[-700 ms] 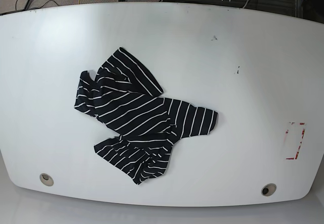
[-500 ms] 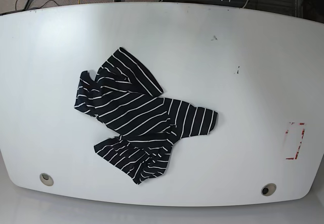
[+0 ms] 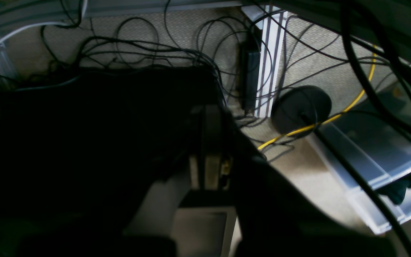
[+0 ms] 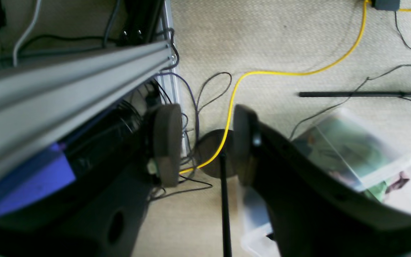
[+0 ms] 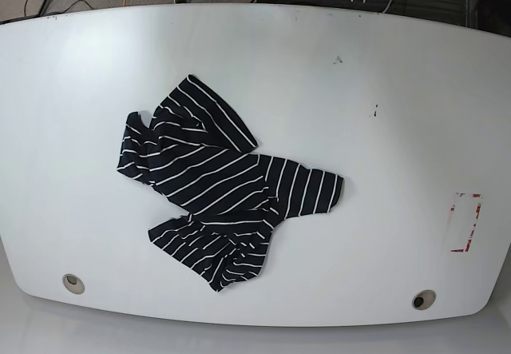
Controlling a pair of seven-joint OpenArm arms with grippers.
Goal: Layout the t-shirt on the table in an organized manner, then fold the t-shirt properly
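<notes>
Crumpled t-shirt alone on table, sticker well apart

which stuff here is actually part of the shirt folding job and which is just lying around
For the job:
t-shirt, crumpled
table

Just lying about:
red-and-white sticker
grommet holes
yellow cable on the floor
clear bins
</notes>
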